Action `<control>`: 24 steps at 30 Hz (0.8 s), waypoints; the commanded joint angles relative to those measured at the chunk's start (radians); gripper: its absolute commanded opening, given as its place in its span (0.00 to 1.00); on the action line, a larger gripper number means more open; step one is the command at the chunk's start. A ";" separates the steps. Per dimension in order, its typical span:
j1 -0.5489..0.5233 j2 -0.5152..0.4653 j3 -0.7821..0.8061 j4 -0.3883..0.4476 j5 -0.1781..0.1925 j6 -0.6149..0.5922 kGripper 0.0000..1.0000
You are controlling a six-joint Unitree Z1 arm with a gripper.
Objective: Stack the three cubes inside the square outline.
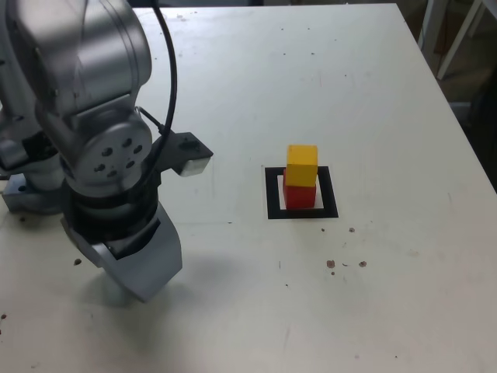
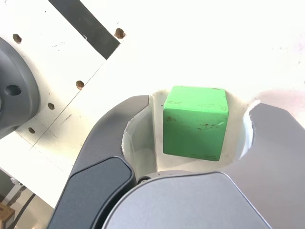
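On the white table a yellow cube [image 1: 302, 165] sits on top of a red cube [image 1: 299, 194], both inside the black square outline [image 1: 272, 194], right of centre in the exterior view. The green cube [image 2: 195, 121] shows only in the wrist view, resting on the table between my two grey jaws with a small gap on each side. My gripper [image 2: 199, 102] is open around it. In the exterior view the gripper [image 1: 140, 272] points down at the table at the lower left and hides the green cube.
The arm's base and body [image 1: 70, 101] fill the exterior view's left. A narrow black strip [image 2: 83, 21] and a drilled white board [image 2: 52, 86] lie close to the gripper. Dark specks [image 1: 342, 264] dot the table below the stack. The table edge [image 1: 466, 132] runs down the exterior view's right.
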 commanded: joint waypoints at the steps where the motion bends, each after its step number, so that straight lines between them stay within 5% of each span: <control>1: -0.001 0.001 -0.002 0.001 0.002 -0.003 0.33; 18: -0.001 -0.005 -0.014 0.016 0.008 -0.007 0.31; 24: 0.005 -0.005 -0.101 0.111 0.027 -0.005 0.31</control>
